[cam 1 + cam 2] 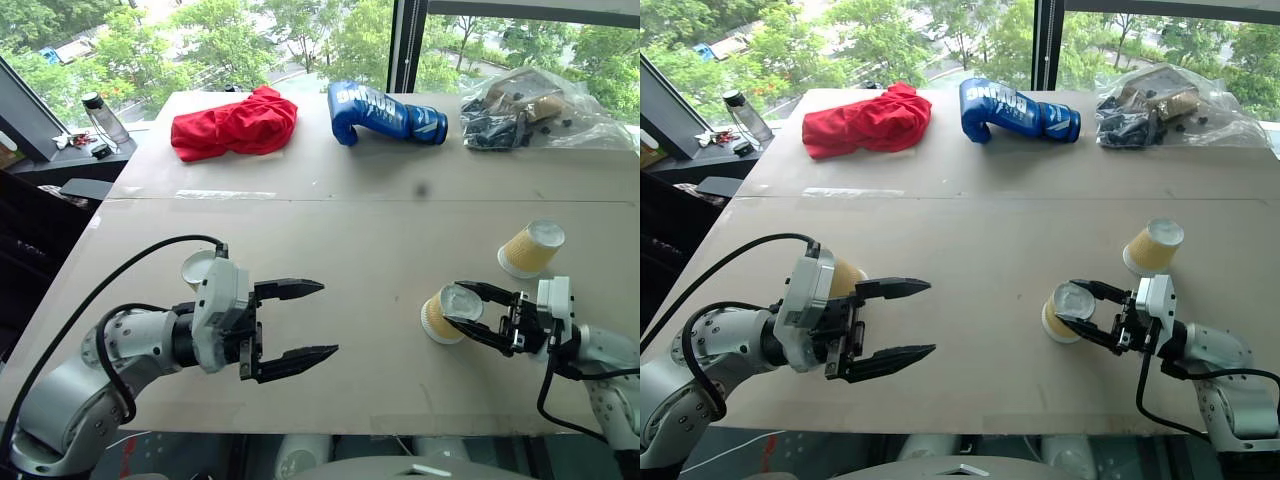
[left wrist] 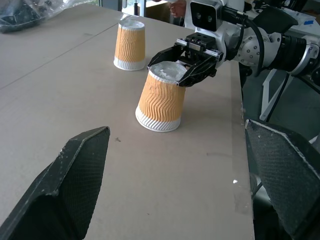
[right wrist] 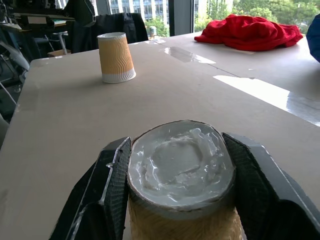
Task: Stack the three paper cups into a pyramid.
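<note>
Wide bare tabletop [image 1: 340, 230] in the middle, room to move between both arms. Along the far edge: red cloth [image 1: 235, 125], blue boxing glove [image 1: 385, 113], plastic bag [image 1: 545, 110]. Near right, right gripper [image 1: 480, 315] clamped on the base of a tilted upside-down cup [image 1: 445, 315]. Second cup [image 1: 530, 248] just beyond, standing free. Near left, left gripper [image 1: 300, 320] spread wide, empty; third cup [image 1: 845, 275] behind it.
</note>
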Controlling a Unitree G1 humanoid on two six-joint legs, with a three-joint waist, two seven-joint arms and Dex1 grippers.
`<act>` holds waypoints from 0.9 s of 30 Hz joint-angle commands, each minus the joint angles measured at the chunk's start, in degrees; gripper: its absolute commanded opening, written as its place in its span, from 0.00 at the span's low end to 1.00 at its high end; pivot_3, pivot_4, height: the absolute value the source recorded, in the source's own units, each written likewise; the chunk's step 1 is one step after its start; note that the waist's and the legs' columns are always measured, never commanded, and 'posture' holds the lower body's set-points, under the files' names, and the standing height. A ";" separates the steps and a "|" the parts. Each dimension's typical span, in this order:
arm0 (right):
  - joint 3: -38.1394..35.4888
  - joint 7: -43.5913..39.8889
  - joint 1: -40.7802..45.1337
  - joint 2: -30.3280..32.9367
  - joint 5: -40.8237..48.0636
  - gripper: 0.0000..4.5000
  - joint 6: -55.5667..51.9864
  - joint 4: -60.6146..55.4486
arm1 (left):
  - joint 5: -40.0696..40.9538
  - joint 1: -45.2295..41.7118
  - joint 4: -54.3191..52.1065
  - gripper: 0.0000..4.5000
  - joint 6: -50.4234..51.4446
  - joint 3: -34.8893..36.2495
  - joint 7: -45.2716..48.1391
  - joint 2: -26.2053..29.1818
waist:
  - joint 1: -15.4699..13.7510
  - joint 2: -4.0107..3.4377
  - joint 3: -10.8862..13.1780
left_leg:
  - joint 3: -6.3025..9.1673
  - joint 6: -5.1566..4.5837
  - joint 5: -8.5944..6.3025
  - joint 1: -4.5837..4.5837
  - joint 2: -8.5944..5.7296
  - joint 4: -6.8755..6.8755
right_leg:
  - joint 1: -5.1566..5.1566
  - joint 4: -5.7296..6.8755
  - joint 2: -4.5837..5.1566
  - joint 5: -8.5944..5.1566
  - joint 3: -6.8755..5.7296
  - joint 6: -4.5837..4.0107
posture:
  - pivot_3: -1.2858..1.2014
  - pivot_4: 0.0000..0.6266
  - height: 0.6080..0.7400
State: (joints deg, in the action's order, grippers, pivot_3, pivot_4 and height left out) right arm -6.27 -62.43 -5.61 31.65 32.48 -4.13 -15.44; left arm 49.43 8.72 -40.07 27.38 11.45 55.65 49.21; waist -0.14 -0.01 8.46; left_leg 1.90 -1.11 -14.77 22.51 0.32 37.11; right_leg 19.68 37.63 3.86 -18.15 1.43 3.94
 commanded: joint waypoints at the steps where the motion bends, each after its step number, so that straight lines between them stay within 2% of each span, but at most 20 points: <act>1: 3.04 6.41 8.09 -2.77 -0.32 0.46 -4.33 -2.25 | 1.51 -0.81 -1.89 1.00 0.38 2.06 -3.76 -1.68 | 0.68 0.04 0.06 | 0.00 0.00 0.00 -0.02 0.01 0.00 | 0.00 0.02 -0.01 0.00 0.02 0.00 | 0.52 0.24 1.00; 3: 5.00 10.03 12.35 -3.97 -2.02 0.46 -7.98 -1.20 | 0.52 -1.45 -1.09 1.00 1.19 2.11 -6.71 -2.47 | 1.02 0.08 0.15 | -0.01 0.02 0.01 -0.06 0.01 0.02 | 0.02 0.13 -0.03 0.00 0.07 0.00 | 0.52 0.24 1.00; 5: 8.56 15.23 19.30 -7.05 -6.62 0.46 -10.20 2.49 | -1.57 -3.30 0.02 1.00 3.37 0.42 -14.32 -5.36 | 0.93 0.11 0.17 | 0.03 0.02 0.01 -0.08 0.02 0.03 | 0.02 0.15 -0.04 0.00 0.04 0.00 | 0.52 0.24 1.00; 8: 11.42 18.72 26.40 -10.48 -10.90 0.46 -10.83 8.47 | -2.65 -5.04 -0.24 1.00 5.23 -1.58 -20.38 -8.72 | 0.96 0.17 0.21 | 0.03 0.04 0.03 -0.03 0.00 0.04 | 0.12 0.20 -0.09 0.01 0.04 0.01 | 0.52 0.24 1.00; 15: 14.20 23.55 38.80 -16.39 -16.34 0.46 -13.43 22.60 | -2.82 -5.84 -0.94 1.00 8.17 -2.32 -26.25 -11.79 | 1.12 0.25 0.28 | 0.02 0.35 0.21 0.29 0.00 0.06 | 0.47 0.28 -0.14 0.00 0.08 0.03 | 0.52 0.24 1.00; 19: 14.08 23.53 41.50 -17.65 -16.98 0.46 -14.43 26.07 | -3.91 -5.75 -0.94 1.00 7.94 -2.83 -26.56 -12.12 | 1.25 0.25 0.28 | 0.00 0.40 0.24 0.25 0.03 0.03 | 0.54 0.36 -0.22 0.00 0.12 0.03 | 0.52 0.24 1.00; 21: 13.39 23.27 41.71 -18.29 -16.07 0.69 -14.73 25.44 | -4.89 -5.60 -0.87 1.00 7.58 -3.13 -26.10 -12.01 | 1.16 0.25 0.28 | 0.00 0.38 0.23 0.26 0.04 0.02 | 0.55 0.35 -0.22 0.00 0.12 0.03 | 0.52 0.24 1.00; 22: 12.85 23.10 41.55 -18.51 -15.56 0.75 -14.37 24.94 | -5.24 -5.61 -0.73 1.00 7.47 -3.31 -25.98 -12.17 | 1.18 0.25 0.28 | -0.01 0.33 0.20 0.27 0.04 0.02 | 0.55 0.35 -0.22 0.00 0.12 0.03 | 0.52 0.24 1.00; 24: 11.94 22.79 40.80 -18.42 -14.83 0.95 -13.92 23.20 | -5.64 -5.75 -0.58 1.00 7.31 -3.59 -25.70 -12.50 | 1.17 0.24 0.28 | -0.03 0.32 0.19 0.29 0.04 0.02 | 0.58 0.36 -0.22 0.01 0.14 0.03 | 0.52 0.24 1.00; 25: 11.67 22.65 40.50 -18.25 -14.63 0.99 -13.83 22.47 | -5.81 -5.87 -0.54 1.00 7.27 -3.70 -25.54 -12.64 | 1.17 0.24 0.28 | -0.03 0.32 0.19 0.29 0.04 0.02 | 0.59 0.36 -0.22 0.01 0.15 0.03 | 0.52 0.24 1.00; 27: 11.50 22.54 40.22 -18.06 -14.45 0.99 -13.92 21.76 | -6.09 -5.99 -0.53 1.00 7.26 -3.78 -25.29 -12.82 | 1.13 0.24 0.28 | -0.03 0.31 0.19 0.30 0.04 0.01 | 0.59 0.36 -0.21 0.01 0.14 0.03 | 0.52 0.24 1.00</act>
State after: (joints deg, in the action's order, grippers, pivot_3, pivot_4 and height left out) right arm 6.77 -39.69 34.51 13.22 16.98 -18.66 9.40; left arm 43.71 3.04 -39.40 35.78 7.62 29.83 36.50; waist 0.98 0.24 8.74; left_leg 1.88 -0.82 -14.59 22.81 0.37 37.12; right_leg 20.28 37.99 3.65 -18.15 1.57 3.97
